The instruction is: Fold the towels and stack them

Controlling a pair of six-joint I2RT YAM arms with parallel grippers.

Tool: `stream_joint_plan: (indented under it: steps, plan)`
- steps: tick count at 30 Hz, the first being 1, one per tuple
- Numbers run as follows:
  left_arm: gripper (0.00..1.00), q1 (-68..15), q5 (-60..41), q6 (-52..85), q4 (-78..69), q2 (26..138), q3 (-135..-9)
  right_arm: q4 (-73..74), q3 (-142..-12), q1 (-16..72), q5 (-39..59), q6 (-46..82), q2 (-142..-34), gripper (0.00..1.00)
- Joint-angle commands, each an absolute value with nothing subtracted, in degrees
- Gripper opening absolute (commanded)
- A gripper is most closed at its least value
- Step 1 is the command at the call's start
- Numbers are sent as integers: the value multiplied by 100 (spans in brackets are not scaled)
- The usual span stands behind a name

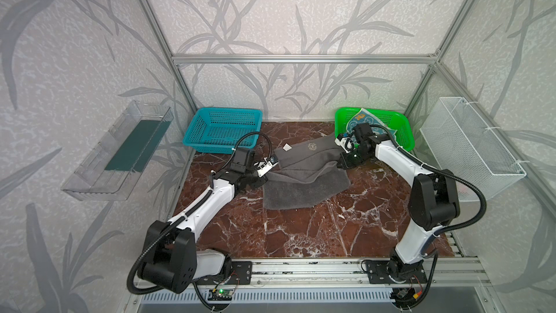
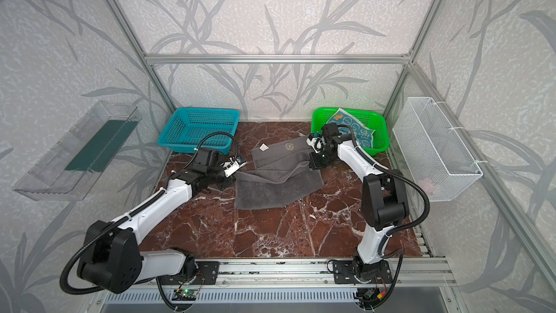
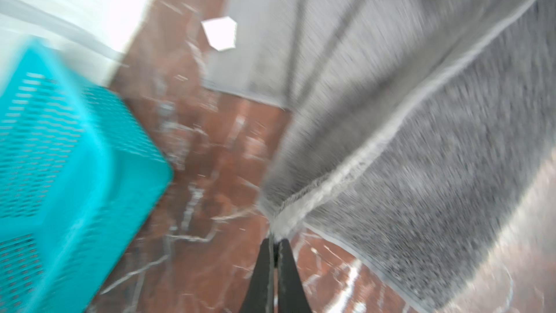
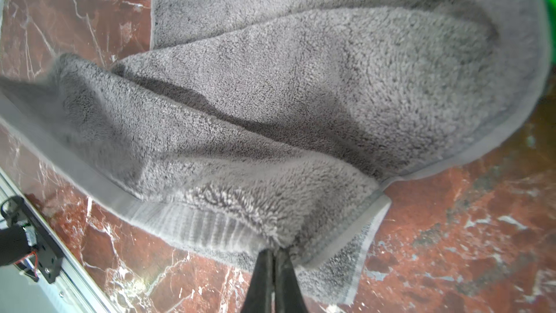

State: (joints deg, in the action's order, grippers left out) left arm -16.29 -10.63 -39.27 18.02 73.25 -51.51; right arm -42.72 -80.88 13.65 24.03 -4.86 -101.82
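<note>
A large dark grey towel (image 1: pixel 304 185) (image 2: pixel 276 189) lies half gathered on the middle of the marble table, its white tag (image 1: pixel 286 146) (image 3: pixel 219 33) at the far left. My left gripper (image 1: pixel 266 176) (image 3: pixel 275 240) is shut on the towel's left hem corner (image 3: pixel 301 206). On the opposite side, my right gripper (image 1: pixel 341 165) (image 4: pixel 274 251) is shut on the fluffy right corner (image 4: pixel 270 224). Between them the towel's edge sags in a fold (image 4: pixel 301 85). A teal-blue and cream printed towel (image 1: pixel 365 120) (image 2: pixel 352 127) rests in the green basket (image 1: pixel 404 133).
A teal-blue basket (image 1: pixel 222 129) (image 3: pixel 60 176) stands at the far left of the table, close to my left wrist. A white wire basket (image 1: pixel 469 146) hangs on the right wall and a clear tray (image 1: pixel 120 152) on the left wall. Bare marble (image 1: pixel 301 236) lies in front.
</note>
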Motion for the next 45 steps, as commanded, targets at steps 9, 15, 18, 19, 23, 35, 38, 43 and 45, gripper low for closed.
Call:
stream_joint_plan:
  steps: [9,15,18,19,23,35,38,43,45]
  plan:
    - [0,-1534,-1129,-3346,1375,6538,-5804,-4833,-8147,1400,2672,-1591,-8945,0]
    - [0,-1450,-1083,-3477,1807,6376,-5969,-5116,-8075,1414,2773,-1616,-8666,0]
    - [0,-1451,-1178,-3528,1983,6398,-5710,-5347,-7936,1544,2695,-1382,-8825,0]
    - [0,-1450,-1224,-3491,1966,6398,-5550,-5331,-7801,1595,2689,-1261,-8870,0]
    - [0,-1453,-1533,-3264,1707,6469,-4973,-4700,-7128,1733,2987,-581,-9182,0]
    - [0,-1462,-1406,-3245,1204,7658,-4916,-4717,-8122,1995,2334,-462,-10889,14]
    - [0,-1452,-1330,-3287,1130,7987,-5030,-4648,-8253,2017,2149,-569,-10757,28]
    - [0,-1443,-1180,-3311,1074,8384,-5209,-4496,-7963,2299,1570,-1264,-10110,43]
    - [0,-1441,-1174,-3280,1008,8498,-5245,-4475,-7793,2478,1080,-1549,-9935,45]
